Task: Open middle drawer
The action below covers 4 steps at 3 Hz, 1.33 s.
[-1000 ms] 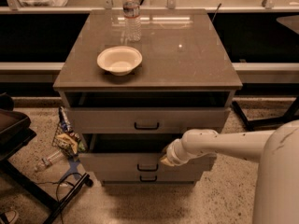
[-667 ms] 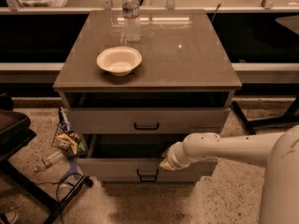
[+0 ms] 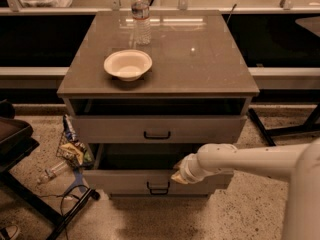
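The grey cabinet (image 3: 215, 81) has its drawers facing me. The middle drawer (image 3: 122, 180) is pulled well out, its dark inside (image 3: 140, 156) shows, and its small black loop handle (image 3: 158, 188) sits at the centre of the low front. The taller top drawer (image 3: 110, 129) above it is slightly out. The lowest drawer is hidden under the middle one. My gripper (image 3: 178, 176), on the white arm coming in from the right, sits at the top edge of the middle drawer's front, just right of and above the handle.
A white bowl (image 3: 128, 64) and a water bottle (image 3: 141, 15) stand on the cabinet top. On the floor at the left are a wire basket of packets (image 3: 72, 150), a plastic bottle (image 3: 50, 174) and a black stand (image 3: 20, 144). A dark frame leg (image 3: 280, 130) stands at the right.
The middle drawer has slid further out toward me, showing more of its dark inside. My gripper has moved forward with the drawer front.
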Each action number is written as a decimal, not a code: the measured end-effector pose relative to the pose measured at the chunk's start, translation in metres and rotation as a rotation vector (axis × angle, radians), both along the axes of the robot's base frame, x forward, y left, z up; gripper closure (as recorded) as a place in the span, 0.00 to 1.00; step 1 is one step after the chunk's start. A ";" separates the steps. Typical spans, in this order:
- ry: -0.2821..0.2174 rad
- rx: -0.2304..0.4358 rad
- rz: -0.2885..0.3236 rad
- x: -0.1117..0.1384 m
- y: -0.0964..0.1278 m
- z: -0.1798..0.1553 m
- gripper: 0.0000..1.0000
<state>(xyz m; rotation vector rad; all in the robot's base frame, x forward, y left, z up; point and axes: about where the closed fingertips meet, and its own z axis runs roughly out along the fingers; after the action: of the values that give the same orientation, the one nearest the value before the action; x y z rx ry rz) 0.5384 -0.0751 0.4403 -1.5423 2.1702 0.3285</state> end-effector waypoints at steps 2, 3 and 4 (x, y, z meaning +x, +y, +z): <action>0.029 -0.003 -0.018 -0.018 -0.011 -0.001 1.00; 0.073 -0.020 -0.027 -0.042 -0.019 0.005 1.00; 0.080 -0.022 -0.026 -0.045 -0.019 0.006 1.00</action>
<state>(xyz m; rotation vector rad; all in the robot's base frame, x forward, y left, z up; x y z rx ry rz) 0.4934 -0.0936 0.4460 -1.5355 2.2606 0.3642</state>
